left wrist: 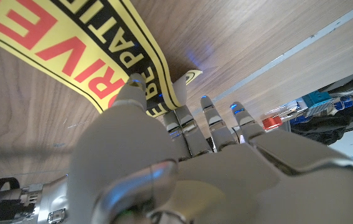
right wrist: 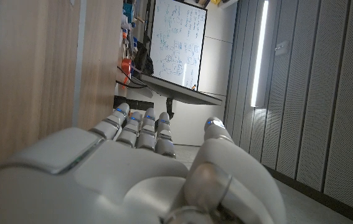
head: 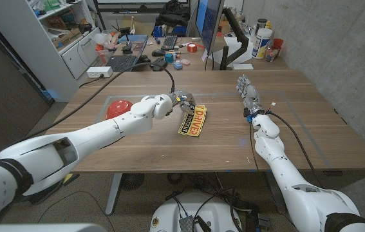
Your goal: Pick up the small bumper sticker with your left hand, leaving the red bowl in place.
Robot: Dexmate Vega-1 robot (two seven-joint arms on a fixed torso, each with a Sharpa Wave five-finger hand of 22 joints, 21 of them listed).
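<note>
The wooden table is carrying everything in play, and the red bowl serves as the landmark: it is sitting near the table's left edge, partly hidden behind the left arm, which is reaching across just in front of it. To the bowl's right, past the wrist, the left hand is opening at the near corner of the bumper sticker; in the left wrist view the thumb and fingers are opening around the sticker's yellow edge, which is curling up off the wood while the rest seems to be lying flat. Far to the bowl's right, well apart from the sticker, the right hand is waiting with fingers stretched out and together, holding nothing. The pick looks under way but not finished. The likely trouble is a thin hold: a pinch on one curled corner could slip as the hand is rising, letting the sticker peel free and drop back. The sheet could also crease or fold if lifted by that corner alone. The forearm is passing close to the bowl, so a sideways swing while lifting could nudge it out of place.
</note>
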